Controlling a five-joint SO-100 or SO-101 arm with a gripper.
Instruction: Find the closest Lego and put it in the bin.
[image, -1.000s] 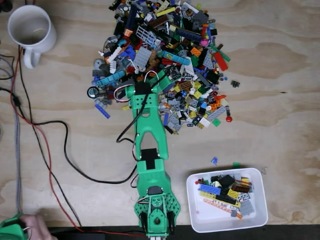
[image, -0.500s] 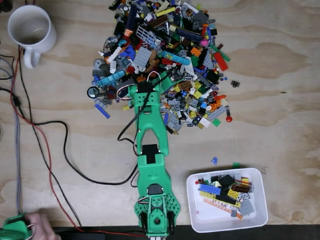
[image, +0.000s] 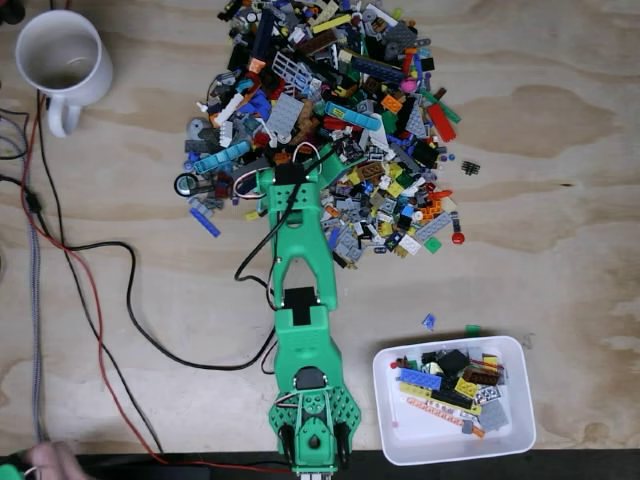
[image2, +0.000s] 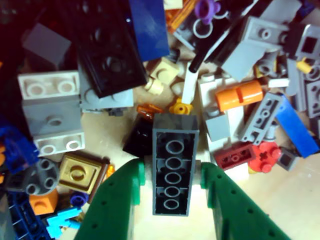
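In the wrist view a long dark grey Lego brick (image2: 174, 170) lies lengthwise between my green fingers. My gripper (image2: 172, 172) is shut on its long sides, at the near edge of the Lego pile (image2: 165, 65). From the fixed view my green arm reaches up the table from the bottom edge, with the gripper (image: 297, 165) at the lower left rim of the big multicoloured Lego pile (image: 330, 110). The bin (image: 455, 457), a shallow white tray with several bricks inside, sits at the bottom right, well apart from the gripper.
A white mug (image: 60, 58) stands at the top left. Black and red cables (image: 110, 300) trail across the left side of the plywood table. A small blue piece (image: 428, 322) and a green piece (image: 472, 328) lie just above the bin. A hand (image: 45, 462) shows at the bottom left corner.
The arm lowered slightly at the pile's edge, and the gripper closed on a brick. The hand at the bottom left slid further down and left.
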